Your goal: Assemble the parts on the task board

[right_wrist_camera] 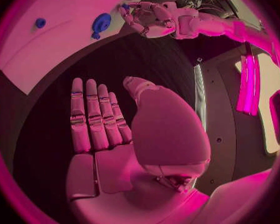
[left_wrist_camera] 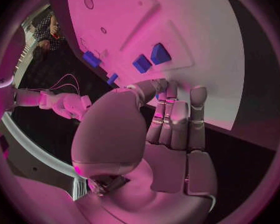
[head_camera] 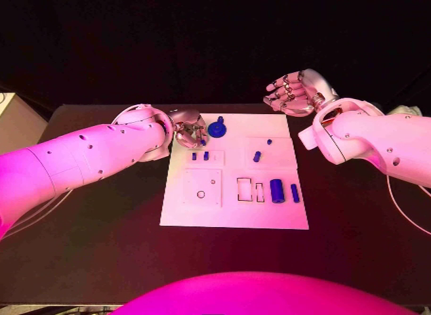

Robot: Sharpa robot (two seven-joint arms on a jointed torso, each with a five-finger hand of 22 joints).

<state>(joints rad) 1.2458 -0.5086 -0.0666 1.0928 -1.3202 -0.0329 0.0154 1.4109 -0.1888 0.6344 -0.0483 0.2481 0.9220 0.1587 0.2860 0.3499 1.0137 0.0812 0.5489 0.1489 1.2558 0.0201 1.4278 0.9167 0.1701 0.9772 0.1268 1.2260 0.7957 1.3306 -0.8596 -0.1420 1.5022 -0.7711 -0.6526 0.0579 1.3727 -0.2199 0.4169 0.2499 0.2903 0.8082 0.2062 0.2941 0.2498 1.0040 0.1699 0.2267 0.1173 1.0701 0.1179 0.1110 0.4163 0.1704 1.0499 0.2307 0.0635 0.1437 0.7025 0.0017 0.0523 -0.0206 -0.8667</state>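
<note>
The white task board (head_camera: 232, 213) lies mid-table. My left hand (head_camera: 189, 128) is over its far left corner, fingertips down on the board (left_wrist_camera: 196, 45), thumb pressed to the fingers (left_wrist_camera: 171, 114); a sliver of blue shows in that pinch. A round blue part (head_camera: 218, 126) sits just beside that hand. Two short blue pegs (head_camera: 200, 155) stand below it, also in the left wrist view (left_wrist_camera: 151, 58). My right hand (head_camera: 292, 92) is raised past the far right corner, empty, its fingers (right_wrist_camera: 93, 114) straight over the dark table.
More blue parts sit on the board: a peg (head_camera: 257, 156), a tiny one (head_camera: 269, 141), and two cylinders (head_camera: 277, 190) (head_camera: 294, 192) beside two rectangular slots (head_camera: 245, 189). A plate with a hole (head_camera: 200, 194) lies at the left. A pale box (head_camera: 12, 121) stands far left.
</note>
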